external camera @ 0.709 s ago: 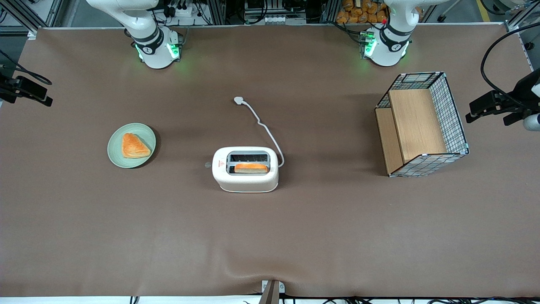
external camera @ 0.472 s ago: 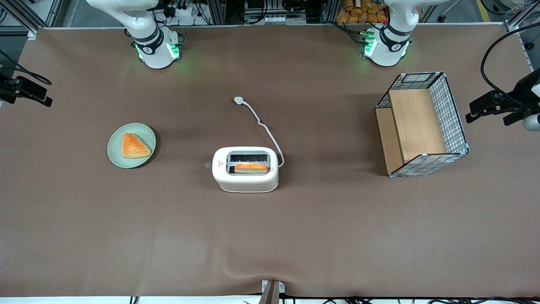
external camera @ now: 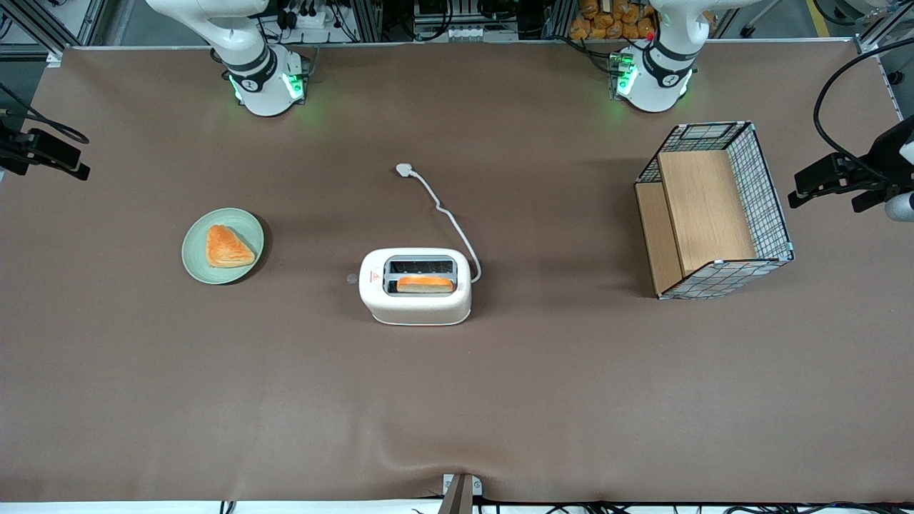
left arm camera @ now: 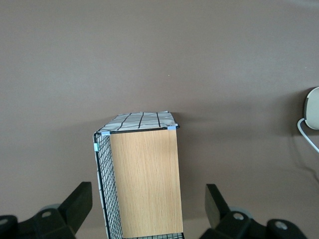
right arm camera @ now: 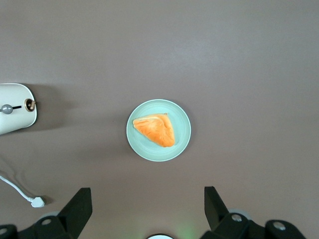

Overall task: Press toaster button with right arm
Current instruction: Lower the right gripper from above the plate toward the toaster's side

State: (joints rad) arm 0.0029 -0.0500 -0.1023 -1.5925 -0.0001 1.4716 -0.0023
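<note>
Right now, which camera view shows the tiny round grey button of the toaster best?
The right wrist view: the tiny grey toaster button stands clear on the cream-white toaster. The front view shows a faint grey dot; the left wrist view shows only the toaster's edge. The open tool hangs above the green plate.

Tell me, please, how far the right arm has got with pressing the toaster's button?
Nothing looks done yet. The gripper is open and holds nothing, high over the table toward the working arm's end, looking down on the green plate with its pastry. The toaster stands apart from it, its button untouched. Left to do: travel to the toaster, then press the button.
</note>
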